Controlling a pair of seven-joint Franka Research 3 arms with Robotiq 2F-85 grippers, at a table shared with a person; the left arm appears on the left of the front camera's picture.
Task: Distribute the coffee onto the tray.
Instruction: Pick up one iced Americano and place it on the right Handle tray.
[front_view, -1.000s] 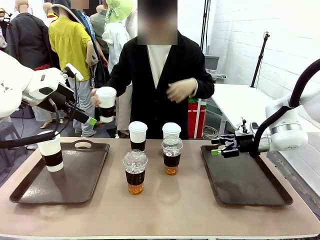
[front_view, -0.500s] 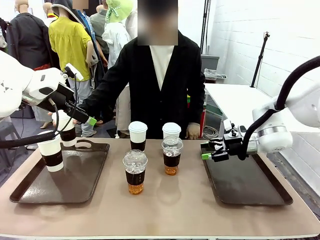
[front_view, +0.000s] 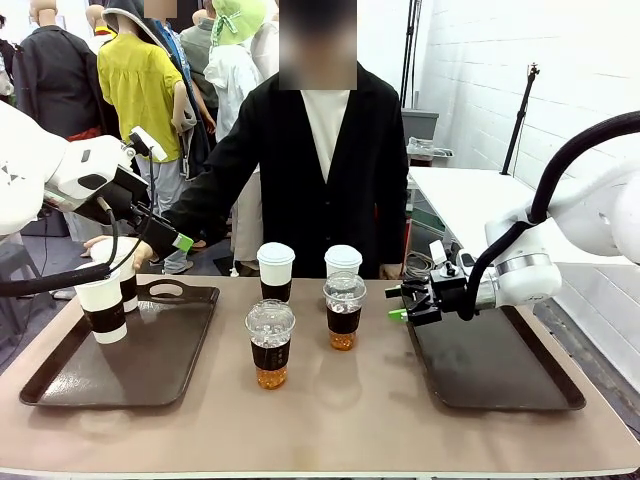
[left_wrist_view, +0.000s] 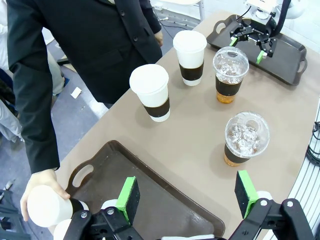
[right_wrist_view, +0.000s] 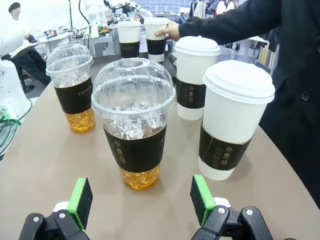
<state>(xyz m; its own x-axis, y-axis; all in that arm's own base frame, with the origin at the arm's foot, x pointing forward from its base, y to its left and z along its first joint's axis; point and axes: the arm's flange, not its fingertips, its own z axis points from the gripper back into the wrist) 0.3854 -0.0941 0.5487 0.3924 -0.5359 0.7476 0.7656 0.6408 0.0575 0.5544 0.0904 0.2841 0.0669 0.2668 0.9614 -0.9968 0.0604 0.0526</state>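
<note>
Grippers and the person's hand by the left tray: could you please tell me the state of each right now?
Left gripper: open, empty.
Right gripper: open, empty.
Person's hand: holding a white paper cup.

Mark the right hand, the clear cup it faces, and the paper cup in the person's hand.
right hand (front_view: 395, 303), front view, midway between its fingertips
clear cup (right_wrist_view: 134, 146), right wrist view, on its dark band
paper cup (left_wrist_view: 45, 206), left wrist view, on its white lid
</note>
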